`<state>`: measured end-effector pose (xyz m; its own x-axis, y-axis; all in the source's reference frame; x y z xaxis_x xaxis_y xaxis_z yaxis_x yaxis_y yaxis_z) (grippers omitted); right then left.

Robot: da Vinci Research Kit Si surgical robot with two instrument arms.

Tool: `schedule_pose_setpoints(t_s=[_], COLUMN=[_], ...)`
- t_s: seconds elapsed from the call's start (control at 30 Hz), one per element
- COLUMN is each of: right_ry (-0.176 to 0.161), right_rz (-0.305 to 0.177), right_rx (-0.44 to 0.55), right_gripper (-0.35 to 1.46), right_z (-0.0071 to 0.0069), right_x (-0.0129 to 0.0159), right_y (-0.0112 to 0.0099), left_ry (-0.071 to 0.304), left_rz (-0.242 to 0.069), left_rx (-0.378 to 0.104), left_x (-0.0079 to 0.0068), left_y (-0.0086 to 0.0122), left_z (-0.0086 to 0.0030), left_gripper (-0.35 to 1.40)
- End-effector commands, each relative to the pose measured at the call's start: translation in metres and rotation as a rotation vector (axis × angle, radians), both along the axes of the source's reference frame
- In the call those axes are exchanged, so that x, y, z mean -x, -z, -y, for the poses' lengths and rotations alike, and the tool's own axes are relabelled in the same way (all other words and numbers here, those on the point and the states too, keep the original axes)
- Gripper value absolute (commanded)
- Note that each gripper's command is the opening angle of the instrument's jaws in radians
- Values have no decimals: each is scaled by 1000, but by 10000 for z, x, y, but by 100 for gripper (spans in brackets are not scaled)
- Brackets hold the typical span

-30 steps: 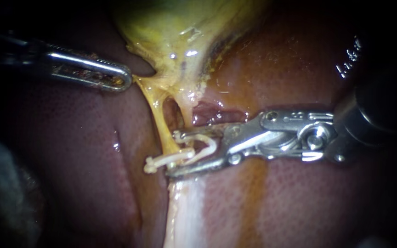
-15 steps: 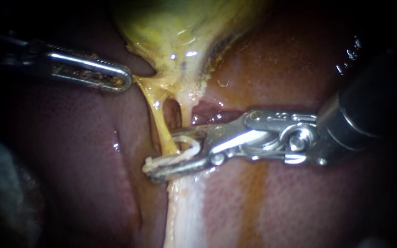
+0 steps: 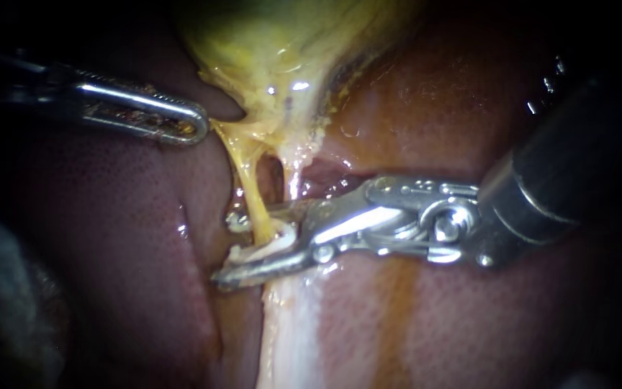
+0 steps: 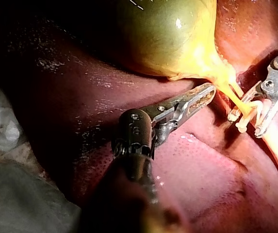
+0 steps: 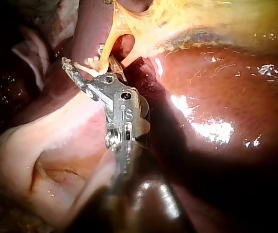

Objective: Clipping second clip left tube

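On the near side of the left tube (image 3: 253,194), the liver (image 3: 412,324) is glistening wet. My right instrument (image 3: 233,247) is straddling that tube, its jaws holding the open white clip (image 3: 264,250) around it. The danger is the clip closing only partway across, or nipping the right tube (image 3: 293,169) just beside. Beyond the left tube, my left instrument (image 3: 192,122) is clenching the gallbladder (image 3: 275,50) edge, keeping things taut.

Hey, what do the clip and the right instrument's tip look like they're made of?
Clip: probably plastic; it is off-white, opaque and matte. Right instrument: metal, likely steel; silver-grey and polished, with sharp highlights at its hinge pins. Its shaft looks dark and glossy, material unclear.
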<state>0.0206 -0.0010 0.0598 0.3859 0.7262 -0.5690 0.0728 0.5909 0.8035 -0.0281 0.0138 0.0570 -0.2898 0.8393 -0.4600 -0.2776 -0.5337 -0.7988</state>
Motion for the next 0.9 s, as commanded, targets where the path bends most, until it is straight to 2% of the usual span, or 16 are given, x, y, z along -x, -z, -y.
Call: schedule_pose_setpoints(t_s=[0.03, 0.3, 0.47, 0.67, 0.77, 0.9], right_ry=[0, 9, 43, 43, 39, 39], right_rz=[-7, -79, -99, -92, -75, -68], right_rx=[-9, -43, -48, -68, -113, -126], right_gripper=[50, 49, 46, 41, 31, 19], right_z=[-1, 1, 3, 3, 2, -2], right_x=[0, -8, -10, -8, -4, -2], right_y=[5, 39, 48, 48, 51, 53], left_ry=[0, 0, 0, 0, 0, 0], left_rz=[0, 0, 0, 0, 0, 0], left_rx=[0, 0, 0, 0, 0, 0], left_x=[0, 0, 0, 0, 0, 0], left_y=[0, 0, 0, 0, 0, 0], left_z=[0, 0, 0, 0, 0, 0], left_gripper=[-35, -35, -35, -35, -35, -35])
